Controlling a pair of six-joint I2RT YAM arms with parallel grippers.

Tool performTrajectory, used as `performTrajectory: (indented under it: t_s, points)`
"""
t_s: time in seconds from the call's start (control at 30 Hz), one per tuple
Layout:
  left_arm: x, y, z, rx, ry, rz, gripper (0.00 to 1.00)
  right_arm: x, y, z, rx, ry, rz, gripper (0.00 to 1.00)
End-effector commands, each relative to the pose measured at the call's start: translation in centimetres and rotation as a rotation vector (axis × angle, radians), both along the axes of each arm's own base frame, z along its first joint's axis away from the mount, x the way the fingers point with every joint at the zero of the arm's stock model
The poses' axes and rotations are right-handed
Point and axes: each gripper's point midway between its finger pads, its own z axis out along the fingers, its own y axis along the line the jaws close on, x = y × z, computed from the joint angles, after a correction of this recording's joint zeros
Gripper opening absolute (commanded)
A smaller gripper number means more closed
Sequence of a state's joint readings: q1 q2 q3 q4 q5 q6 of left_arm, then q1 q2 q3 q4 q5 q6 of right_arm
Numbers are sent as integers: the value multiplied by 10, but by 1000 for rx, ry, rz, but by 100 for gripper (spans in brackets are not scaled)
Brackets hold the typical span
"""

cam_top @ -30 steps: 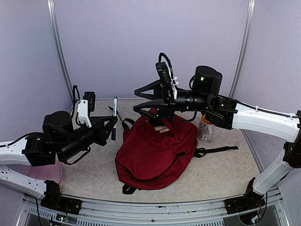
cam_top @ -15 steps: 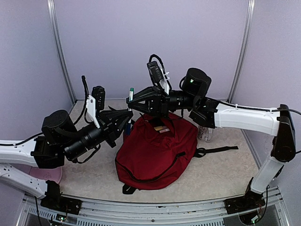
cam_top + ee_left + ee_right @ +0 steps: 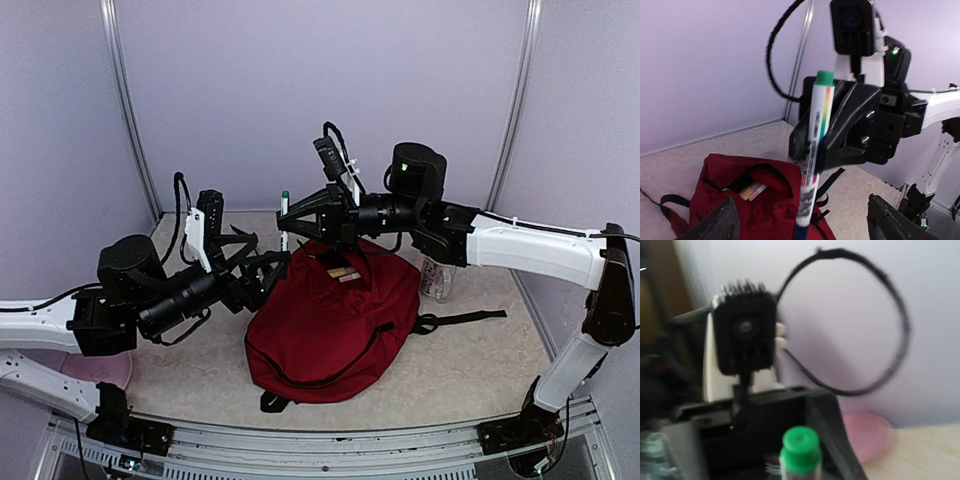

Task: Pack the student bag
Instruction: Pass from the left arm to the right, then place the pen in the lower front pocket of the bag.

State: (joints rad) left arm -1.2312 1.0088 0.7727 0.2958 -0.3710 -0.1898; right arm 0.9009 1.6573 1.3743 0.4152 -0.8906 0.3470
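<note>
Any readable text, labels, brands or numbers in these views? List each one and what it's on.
Nothing reads clearly in any view.
On the marker: small dark print on the barrel beside the rainbow stripe, too blurred to read.
On the cup beside the student bag: faint markings, too small to read.
On the student bag: no label or logo visible.
</note>
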Motion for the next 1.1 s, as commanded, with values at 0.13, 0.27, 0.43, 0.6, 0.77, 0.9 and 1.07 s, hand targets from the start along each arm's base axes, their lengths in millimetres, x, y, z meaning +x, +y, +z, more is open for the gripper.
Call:
performTrajectory:
  t_s: [0.13,0.27,0.43,0.6,0.77,0.9,1.07]
  points:
    - [70,65,-168,124,517,222,99,110,-38,-121,-539,-432,-614,0]
    - [87,70,-207,168,559,236,99,129,-46,-163,-680,-620,-643,0]
    - [92,48,-239,273,594,146,98,153,-53,-198,-838,-796,-663,0]
    - [97,38,-264,314,641,99,81,175,-74,-222,-993,-994,-713,0]
    - [90,30,-262,273,646,28,45,188,-95,-230,-1138,-1089,-746,0]
    - [79,27,-251,221,627,-33,14,190,-113,-242,-1223,-1105,-748,0]
    - [62,29,-242,178,612,-76,0,188,-109,-239,-1221,-1000,-770,30]
